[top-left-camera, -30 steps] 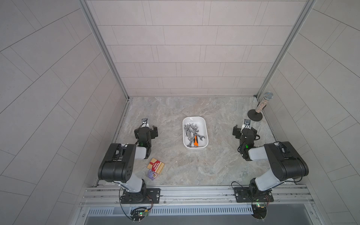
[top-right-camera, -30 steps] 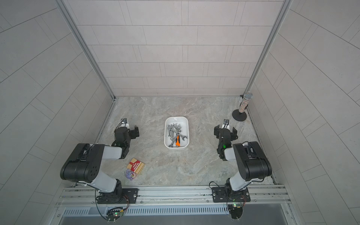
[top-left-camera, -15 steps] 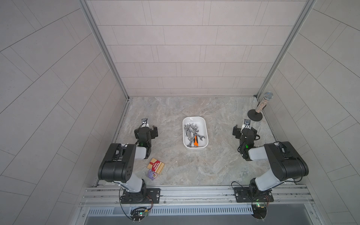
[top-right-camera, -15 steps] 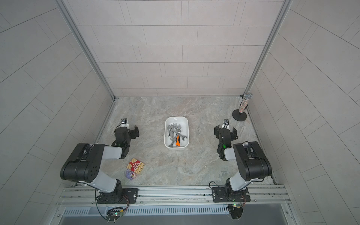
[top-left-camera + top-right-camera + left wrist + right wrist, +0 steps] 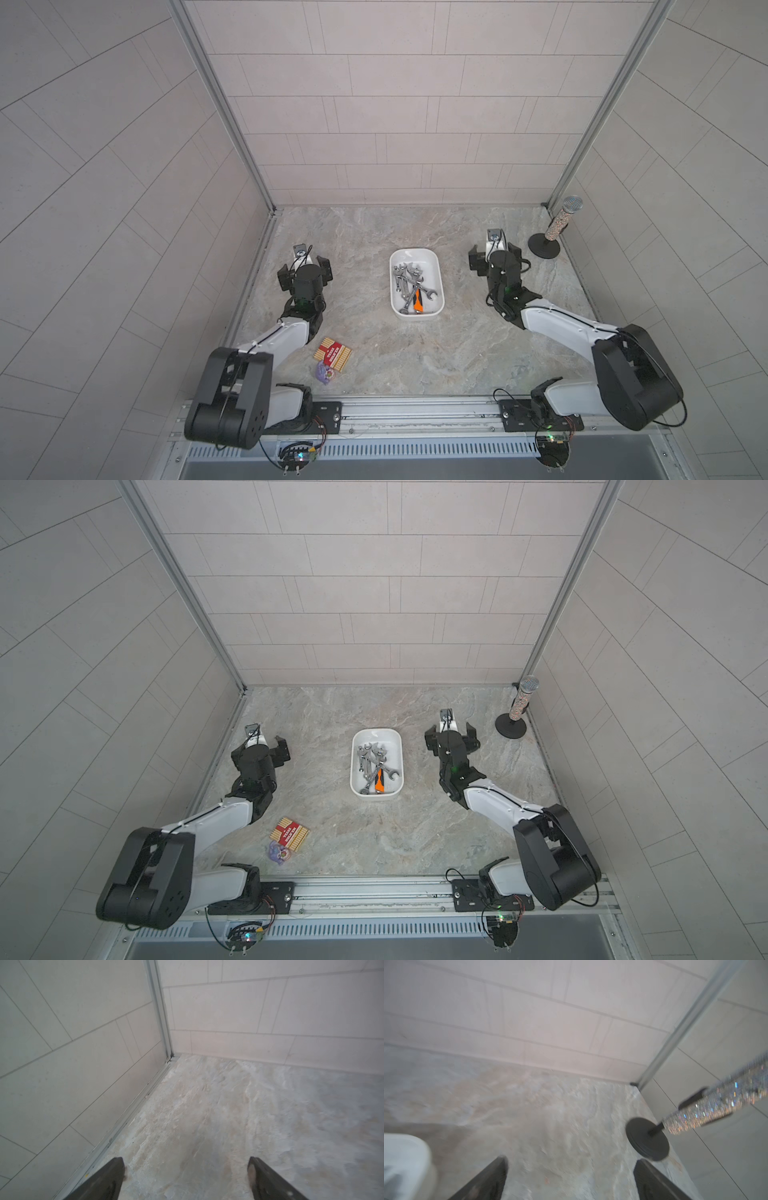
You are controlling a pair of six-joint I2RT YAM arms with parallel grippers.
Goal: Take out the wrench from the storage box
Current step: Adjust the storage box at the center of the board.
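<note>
Several wrenches (image 5: 409, 284) heaped in storage box (image 5: 432, 266), midway between left gripper (image 5: 304, 270) and right gripper (image 5: 495, 257), both spread, empty.

The storage box (image 5: 434, 272) holds wrenches (image 5: 409, 286) — left gripper (image 5: 304, 271), right gripper (image 5: 495, 256) flank it.

Soft, even light filled both top views, casting only faint shadows on the table (image 5: 374, 353). The right wrist view was blurred, smearing the glittery microphone (image 5: 716, 1105); the left wrist view looked sharper.
</note>
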